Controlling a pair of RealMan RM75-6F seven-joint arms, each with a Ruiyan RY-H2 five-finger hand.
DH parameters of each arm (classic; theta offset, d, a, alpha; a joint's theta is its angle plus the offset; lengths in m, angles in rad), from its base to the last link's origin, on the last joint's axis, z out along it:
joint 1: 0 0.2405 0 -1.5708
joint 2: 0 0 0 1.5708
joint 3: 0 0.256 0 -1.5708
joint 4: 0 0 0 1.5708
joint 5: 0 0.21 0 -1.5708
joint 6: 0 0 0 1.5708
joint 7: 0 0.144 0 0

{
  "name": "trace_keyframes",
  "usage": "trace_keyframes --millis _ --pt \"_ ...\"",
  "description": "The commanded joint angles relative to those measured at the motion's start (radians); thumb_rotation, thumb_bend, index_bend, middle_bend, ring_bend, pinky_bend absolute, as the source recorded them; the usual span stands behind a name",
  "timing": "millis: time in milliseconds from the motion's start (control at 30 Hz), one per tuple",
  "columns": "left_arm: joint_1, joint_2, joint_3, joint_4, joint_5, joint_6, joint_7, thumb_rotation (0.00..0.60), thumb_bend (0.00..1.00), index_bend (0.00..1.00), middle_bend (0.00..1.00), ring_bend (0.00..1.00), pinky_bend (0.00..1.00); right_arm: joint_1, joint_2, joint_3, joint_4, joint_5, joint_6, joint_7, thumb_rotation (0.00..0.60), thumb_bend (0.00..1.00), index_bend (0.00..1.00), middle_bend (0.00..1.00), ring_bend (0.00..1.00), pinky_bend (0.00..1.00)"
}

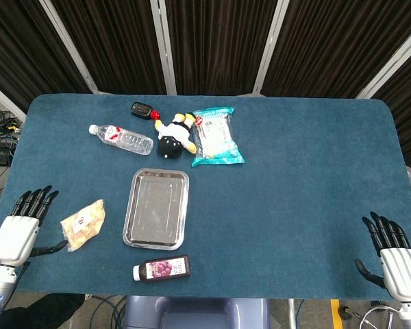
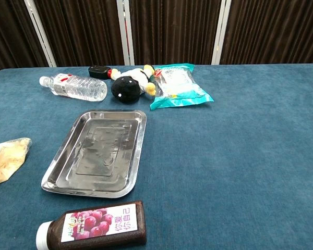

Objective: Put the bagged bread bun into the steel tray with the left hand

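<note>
The bagged bread bun (image 1: pixel 83 223) lies on the blue table left of the steel tray (image 1: pixel 134 221); in the chest view the bun (image 2: pixel 5 160) is at the left edge and the tray (image 2: pixel 138 146) holds nothing. My left hand (image 1: pixel 20 229) hovers at the table's left edge just left of the bun, fingers apart, holding nothing, its thumb close to the bag. My right hand (image 1: pixel 396 257) is at the front right corner, also with fingers spread and holding nothing. Neither hand shows in the chest view.
A dark juice bottle (image 1: pixel 163 269) lies in front of the tray. Behind the tray are a water bottle (image 1: pixel 122 138), a black and white plush toy (image 1: pixel 172 137), a teal snack bag (image 1: pixel 216 136) and a small black device (image 1: pixel 141 109).
</note>
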Motion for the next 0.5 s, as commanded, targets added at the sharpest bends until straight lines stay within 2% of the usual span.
trace_keyframes --millis 33,133,233,400,500 --pt "-0.001 0.000 0.002 -0.001 -0.001 -0.005 0.003 0.600 0.06 0.00 0.00 0.00 0.00 -0.001 0.000 0.000 -0.001 -0.001 0.001 0.001 0.600 0.30 0.00 0.00 0.00 0.08" --pt "-0.006 0.002 0.006 -0.005 -0.011 -0.026 0.013 0.600 0.06 0.00 0.00 0.00 0.00 -0.001 -0.001 0.000 -0.001 -0.003 0.003 0.001 0.600 0.30 0.00 0.00 0.00 0.08" --pt "-0.032 0.006 0.008 -0.012 -0.064 -0.107 0.056 0.600 0.06 0.00 0.00 0.00 0.00 -0.001 0.001 -0.001 -0.008 -0.004 0.003 0.006 0.600 0.30 0.00 0.00 0.00 0.08" --pt "-0.103 0.003 -0.010 -0.028 -0.231 -0.286 0.165 0.600 0.06 0.00 0.00 0.00 0.00 0.001 0.001 0.001 -0.012 -0.004 0.004 0.006 0.600 0.30 0.00 0.00 0.00 0.08" --pt "-0.142 -0.017 -0.023 -0.016 -0.313 -0.353 0.231 0.600 0.07 0.00 0.00 0.00 0.06 0.001 0.003 0.005 -0.012 0.004 0.004 0.015 0.600 0.30 0.00 0.00 0.00 0.08"
